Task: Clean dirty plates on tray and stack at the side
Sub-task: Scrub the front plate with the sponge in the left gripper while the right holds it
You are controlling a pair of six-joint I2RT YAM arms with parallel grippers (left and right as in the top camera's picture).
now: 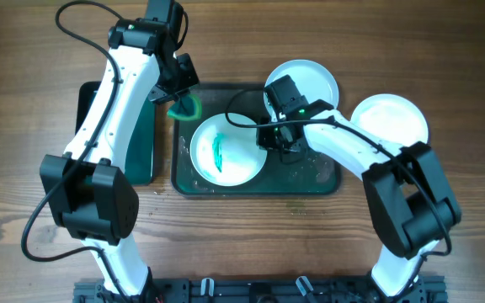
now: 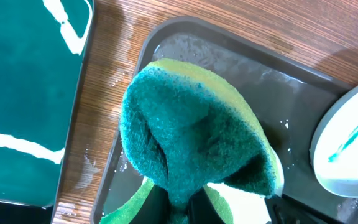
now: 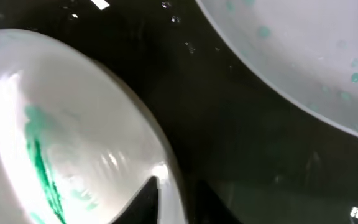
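Observation:
A white plate (image 1: 226, 150) with a green smear lies on the dark tray (image 1: 327, 181). My right gripper (image 1: 278, 139) is closing on its right rim. In the right wrist view the rim (image 3: 166, 174) sits between my fingers (image 3: 173, 199). A pale blue plate (image 1: 310, 80) rests at the tray's far right corner and shows green specks in the right wrist view (image 3: 303, 56). Another white plate (image 1: 390, 118) lies on the table to the right. My left gripper (image 1: 182, 99) is shut on a green sponge (image 2: 191, 124) above the tray's far left corner (image 2: 278, 81).
A smaller deep green tray (image 1: 146, 143) stands left of the dark tray, under my left arm, and also shows in the left wrist view (image 2: 23, 93). Water drops lie on the dark tray's floor. Bare wooden table surrounds both trays.

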